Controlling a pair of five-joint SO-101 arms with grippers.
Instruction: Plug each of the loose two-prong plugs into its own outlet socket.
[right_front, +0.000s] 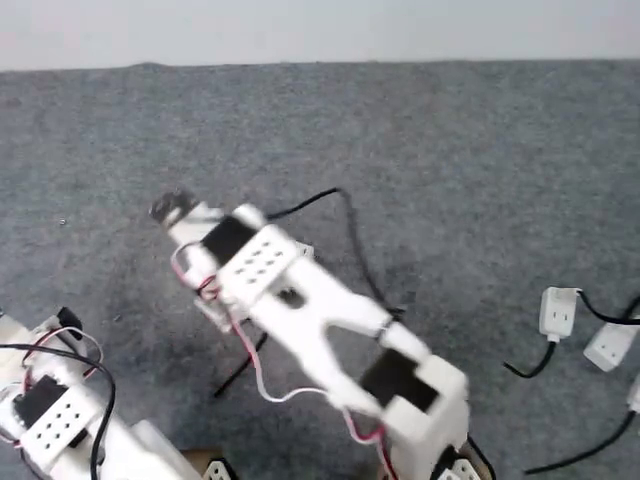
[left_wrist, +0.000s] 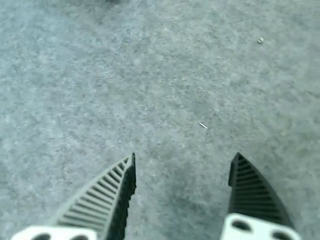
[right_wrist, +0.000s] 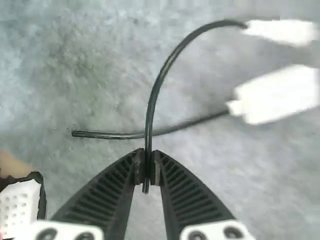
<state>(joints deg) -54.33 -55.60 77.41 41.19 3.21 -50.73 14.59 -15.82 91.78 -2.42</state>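
Right wrist view: right gripper (right_wrist: 145, 156) pinched narrow on a black cable (right_wrist: 159, 82), which arcs away to a blurred white plug (right_wrist: 282, 31); a second white block (right_wrist: 277, 95), its cord (right_wrist: 115, 134) running crosswise, lies beside it on grey carpet (right_wrist: 60, 60); left gripper (left_wrist: 185, 159) spread wide over carpet.

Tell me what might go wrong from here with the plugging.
1. The right gripper is shut on the thin black cable, not on the white block at its end. That end may dangle and twist, making it hard to aim.
2. The cable may slip through the pads.
3. The outlet sockets lie loose on the carpet. The left gripper is open over bare carpet, so nothing braces them.
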